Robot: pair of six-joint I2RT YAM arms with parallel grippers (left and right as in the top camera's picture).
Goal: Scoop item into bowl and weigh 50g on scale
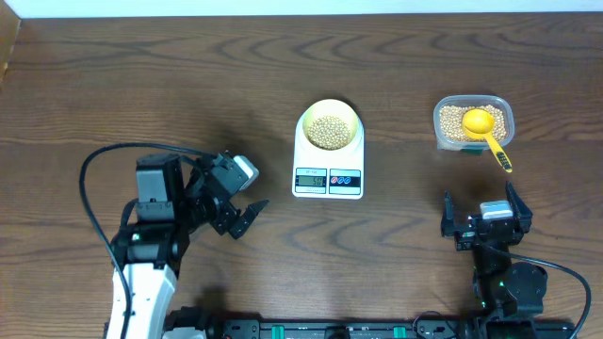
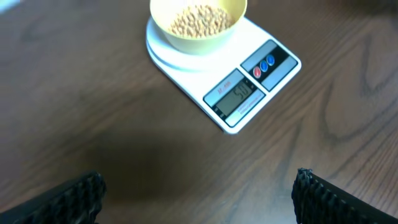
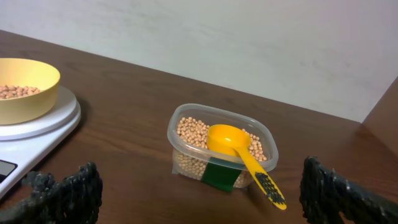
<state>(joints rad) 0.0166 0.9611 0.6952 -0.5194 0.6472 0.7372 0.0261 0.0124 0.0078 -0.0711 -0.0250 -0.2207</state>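
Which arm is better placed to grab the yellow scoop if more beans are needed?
Right. The right gripper, open, sits just before the tub, where the handle of the scoop juts toward it; the left gripper lies left of the scale.

Glossy plastic scale (image 2: 205,68); wood-grain table (image 1: 141,85)

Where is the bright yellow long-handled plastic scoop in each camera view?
Overhead: upper right, bright yellow long-handled plastic scoop resting in the clear rectangular plastic tub, handle over its lower-right edge.
Left wrist: not in it.
Right wrist: centre, in the same tub.
Shared landmark: pale yellow round bowl on the flat white digital scale.
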